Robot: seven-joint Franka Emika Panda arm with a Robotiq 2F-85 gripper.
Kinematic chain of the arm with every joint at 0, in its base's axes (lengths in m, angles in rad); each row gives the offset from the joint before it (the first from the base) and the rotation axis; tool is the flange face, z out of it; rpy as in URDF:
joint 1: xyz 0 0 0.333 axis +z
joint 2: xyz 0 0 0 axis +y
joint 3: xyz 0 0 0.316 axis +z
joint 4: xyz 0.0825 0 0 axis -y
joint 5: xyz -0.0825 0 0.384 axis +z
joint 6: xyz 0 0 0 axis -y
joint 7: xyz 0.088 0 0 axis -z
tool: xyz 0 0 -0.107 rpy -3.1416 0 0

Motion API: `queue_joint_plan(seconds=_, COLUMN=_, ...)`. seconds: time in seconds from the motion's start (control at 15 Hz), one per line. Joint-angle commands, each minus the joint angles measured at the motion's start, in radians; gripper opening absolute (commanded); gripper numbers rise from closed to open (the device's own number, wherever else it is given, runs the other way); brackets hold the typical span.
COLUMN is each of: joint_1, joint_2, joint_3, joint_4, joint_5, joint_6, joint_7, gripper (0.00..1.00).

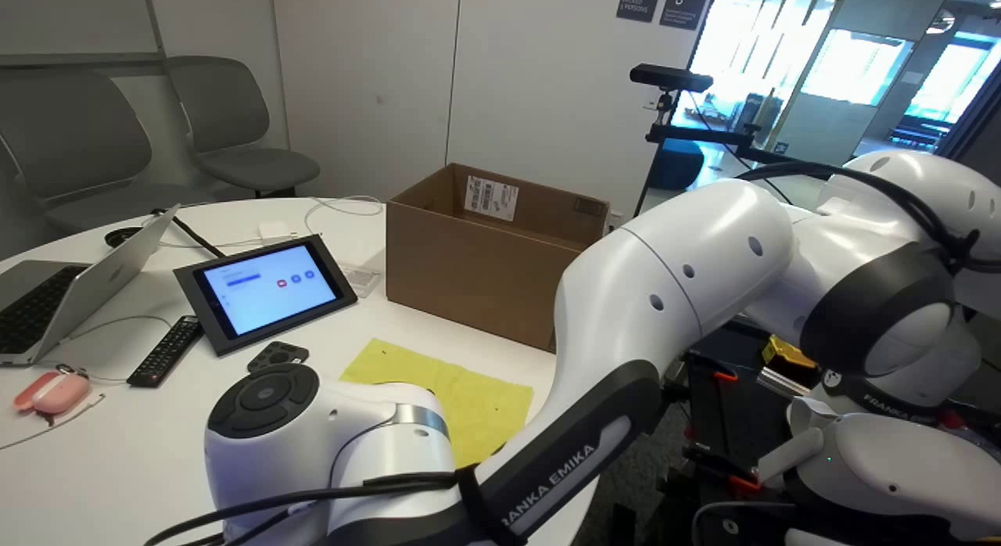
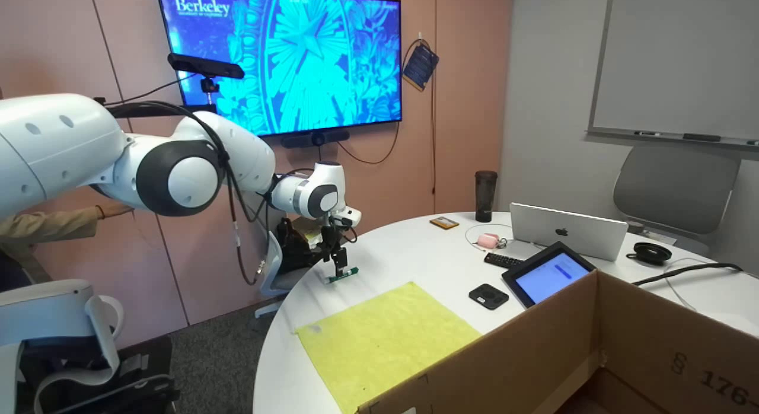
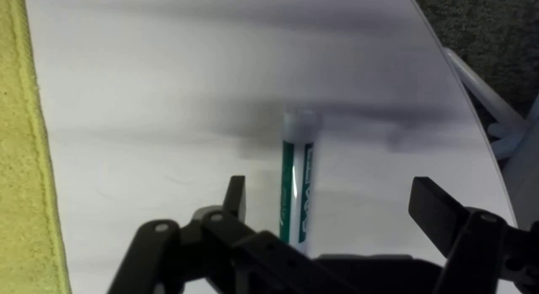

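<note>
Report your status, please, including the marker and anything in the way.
Gripper open, nothing held. Green-labelled marker on white table, between the jaws in wrist view. Yellow cloth to one side, seemingly not in the way.

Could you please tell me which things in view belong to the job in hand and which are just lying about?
In the job:
gripper, open over the marker
marker, lying on the table

Apparently just lying about, none touched by the gripper:
cloth
box
tablet
laptop
remote
earbud case
tumbler
</note>
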Motion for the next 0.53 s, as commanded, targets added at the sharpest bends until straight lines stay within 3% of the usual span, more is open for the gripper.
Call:
queue_joint_plan(seconds=0.0, joint_1=0.014, joint_2=0.084, joint_3=-0.036, joint_4=0.135, joint_5=0.0, joint_6=0.0, joint_7=0.066, gripper=1.0)
queue_joint_plan(seconds=0.47, joint_1=0.012, joint_2=0.169, joint_3=-0.051, joint_4=0.241, joint_5=-0.006, joint_6=-0.015, joint_7=0.131, gripper=1.0)
